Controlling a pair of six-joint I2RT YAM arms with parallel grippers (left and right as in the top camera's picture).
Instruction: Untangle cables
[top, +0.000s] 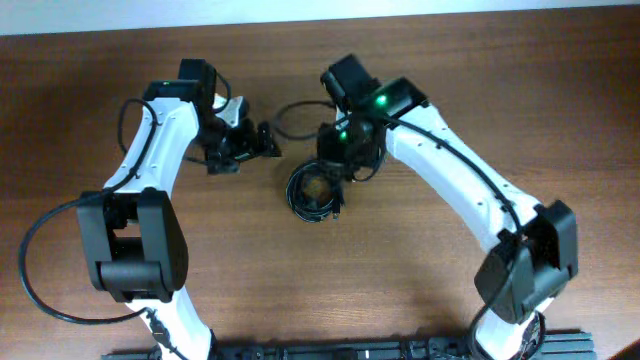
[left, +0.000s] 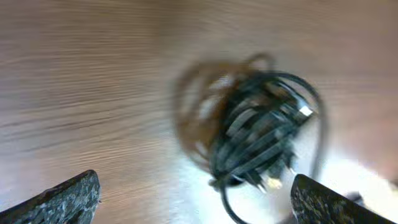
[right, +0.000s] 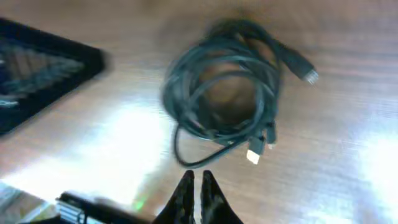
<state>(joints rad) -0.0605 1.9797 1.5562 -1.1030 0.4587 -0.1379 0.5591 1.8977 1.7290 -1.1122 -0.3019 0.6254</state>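
The cables lie as one coiled black bundle (top: 315, 192) on the wooden table, with small plug ends sticking out. My left gripper (top: 266, 143) is open and empty, up and to the left of the bundle. In the left wrist view the bundle (left: 261, 137) lies blurred ahead of the spread fingers (left: 196, 199). My right gripper (top: 342, 168) hangs high above the bundle's far edge. In the right wrist view its fingers (right: 194, 182) are pressed together and hold nothing, just short of the bundle (right: 217, 87) and its pale plug (right: 254, 154).
A thin black loop (top: 288, 112) arches between the two wrists; I cannot tell if it is a cable or arm wiring. A black blurred shape (right: 43, 59) fills the upper left of the right wrist view. The arm bases (top: 130, 245) stand at the front.
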